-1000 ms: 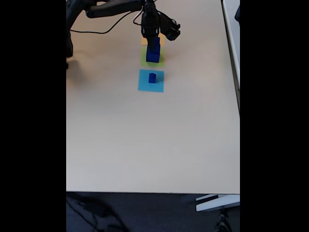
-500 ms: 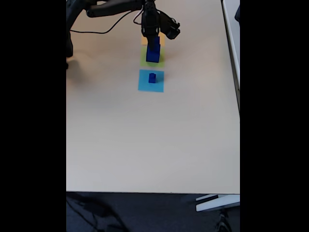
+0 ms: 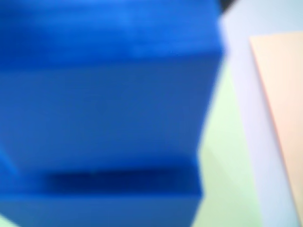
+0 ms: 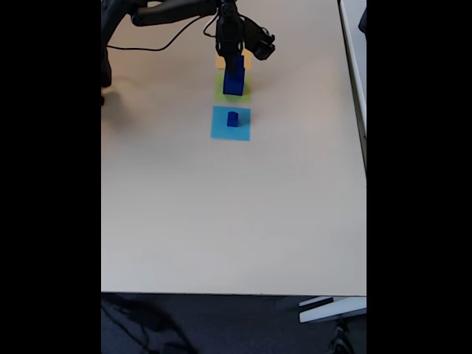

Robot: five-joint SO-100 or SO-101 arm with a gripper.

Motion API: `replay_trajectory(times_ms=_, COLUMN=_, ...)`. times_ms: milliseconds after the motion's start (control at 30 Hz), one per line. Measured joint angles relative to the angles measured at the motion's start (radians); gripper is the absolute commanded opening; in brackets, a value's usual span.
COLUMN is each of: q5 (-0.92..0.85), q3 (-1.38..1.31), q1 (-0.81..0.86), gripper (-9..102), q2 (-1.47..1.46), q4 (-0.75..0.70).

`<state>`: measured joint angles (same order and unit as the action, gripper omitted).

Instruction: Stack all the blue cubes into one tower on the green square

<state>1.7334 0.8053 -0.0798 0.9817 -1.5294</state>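
In the wrist view the tower (image 3: 104, 113) is a blur cut off at the 9 and 12 o'clock edges. In the fixed view the hand (image 4: 230, 53) sits at its top; whether the fingers grip is too small to tell. The green square (image 4: 220, 90) is partly covered.

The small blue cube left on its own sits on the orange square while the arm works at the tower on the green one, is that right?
Not quite. In the fixed view the lone small blue cube sits on the light-blue square, not the orange one. The rest holds: the arm's pincer is at the tower on the green square.
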Motion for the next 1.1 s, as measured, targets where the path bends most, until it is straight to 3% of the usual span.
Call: replay_trajectory(times_ms=1100, q5=-0.011, q3=0.014, q1=0.012, gripper=7, q2=0.012, q4=0.003)
